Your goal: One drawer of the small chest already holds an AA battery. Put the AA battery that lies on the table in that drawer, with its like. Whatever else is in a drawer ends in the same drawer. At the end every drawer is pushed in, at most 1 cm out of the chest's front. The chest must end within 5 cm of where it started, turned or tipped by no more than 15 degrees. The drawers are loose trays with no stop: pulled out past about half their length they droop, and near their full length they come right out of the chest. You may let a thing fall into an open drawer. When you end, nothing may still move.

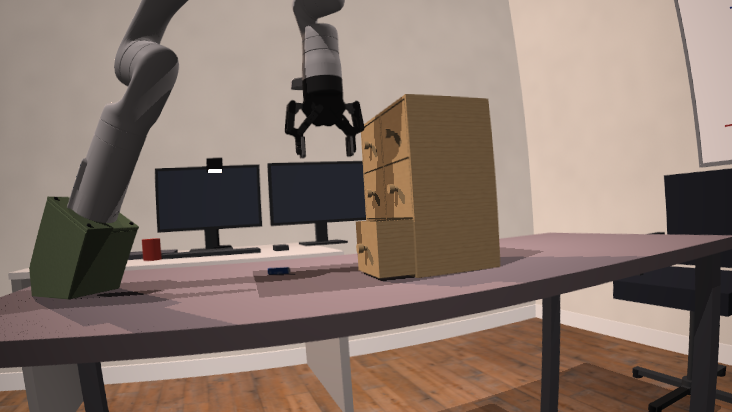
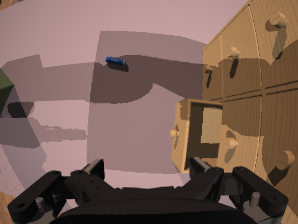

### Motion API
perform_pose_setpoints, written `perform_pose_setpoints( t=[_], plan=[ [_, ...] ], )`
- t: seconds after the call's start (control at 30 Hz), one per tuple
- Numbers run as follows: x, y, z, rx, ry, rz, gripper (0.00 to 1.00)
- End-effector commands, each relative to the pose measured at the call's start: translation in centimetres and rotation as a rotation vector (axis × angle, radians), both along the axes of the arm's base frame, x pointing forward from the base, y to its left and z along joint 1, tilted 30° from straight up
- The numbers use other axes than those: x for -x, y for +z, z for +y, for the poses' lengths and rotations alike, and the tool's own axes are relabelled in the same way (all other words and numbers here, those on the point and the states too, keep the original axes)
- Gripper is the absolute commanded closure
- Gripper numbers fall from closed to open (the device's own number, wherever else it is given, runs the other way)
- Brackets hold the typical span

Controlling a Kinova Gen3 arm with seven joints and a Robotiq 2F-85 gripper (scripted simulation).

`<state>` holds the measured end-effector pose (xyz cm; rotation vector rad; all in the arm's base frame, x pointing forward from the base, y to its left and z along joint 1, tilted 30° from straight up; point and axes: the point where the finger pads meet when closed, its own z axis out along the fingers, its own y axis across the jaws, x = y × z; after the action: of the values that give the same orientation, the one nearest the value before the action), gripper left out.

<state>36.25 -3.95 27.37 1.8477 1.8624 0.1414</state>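
The wooden chest stands on the table with several drawers. Its bottom drawer is pulled out a little; in the wrist view this drawer is open and what I see of its inside looks empty. The other drawers look pushed in. The blue AA battery lies on the table to the left of the chest, and it also shows in the wrist view. My gripper hangs open and empty high above the table, just left of the chest's top drawers, fingers pointing down.
The arm's green base sits at the table's left. Two monitors, a keyboard and a red cup stand on a desk behind. A dark chair is at the right.
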Motion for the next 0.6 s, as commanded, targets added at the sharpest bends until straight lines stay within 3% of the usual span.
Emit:
perform_pose_setpoints(
  t=[0.0,0.57],
  plan=[
    [0.2,0.2,0.2,0.009,0.034,0.007,0.00],
    [1.4,0.6,0.5,0.119,0.258,0.084,0.00]
  ],
)
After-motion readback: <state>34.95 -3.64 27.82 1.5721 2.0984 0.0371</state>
